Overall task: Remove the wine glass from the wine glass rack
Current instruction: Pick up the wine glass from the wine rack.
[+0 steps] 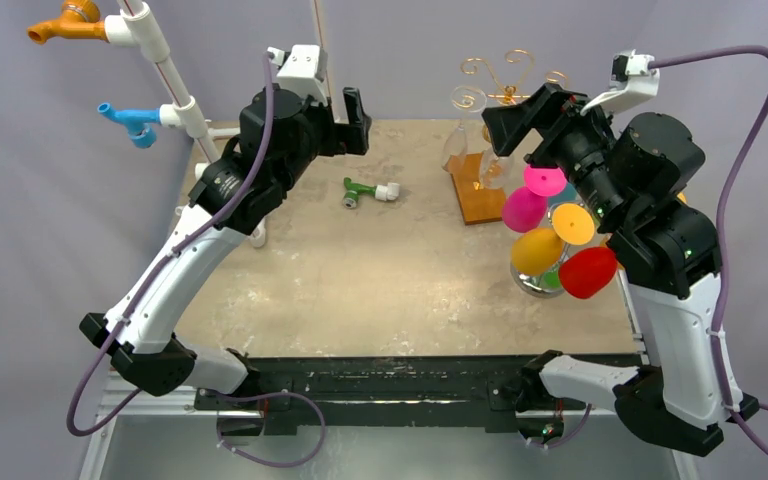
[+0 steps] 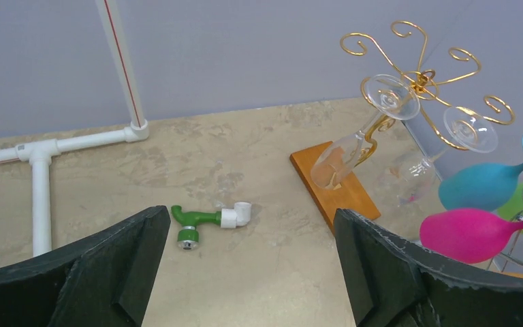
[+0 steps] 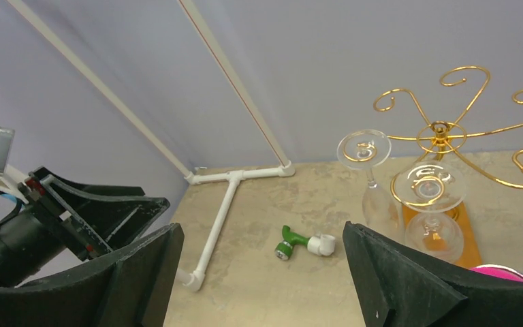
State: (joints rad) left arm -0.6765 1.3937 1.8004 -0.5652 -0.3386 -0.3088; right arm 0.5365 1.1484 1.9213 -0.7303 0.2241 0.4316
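From where I stand nothing of the job is done yet. The beige table (image 1: 360, 290) holds everything, and both arms are raised over its far half without touching anything. The left gripper (image 2: 250, 235) has its dark fingers spread wide with nothing between them, pointing nearly level high above the tabletop well short of the rack. The right gripper (image 3: 261, 235) is just as wide apart and just as empty, though in the overhead view it hangs nearer the rack than the left one does. A white pipe frame (image 1: 175, 90) runs up the left side. A bunch of coloured goblets (image 1: 550, 230) on their own stand crowds the right edge, beside the rack. The wine glass rack (image 2: 422, 75), gold wire curls on a wooden base (image 2: 334, 187), stands at the back right. The wine glass (image 3: 376, 204) hangs from it upside down, foot caught in a hook and bowl pointing at the base. A second glass (image 3: 434, 235) hangs just beside it the same way. A small green tap fitting (image 1: 368, 190) lies loose between the arms. I judge the whole task is left to do: reach in, close on a glass, slide its foot free of the hook and bring it away.
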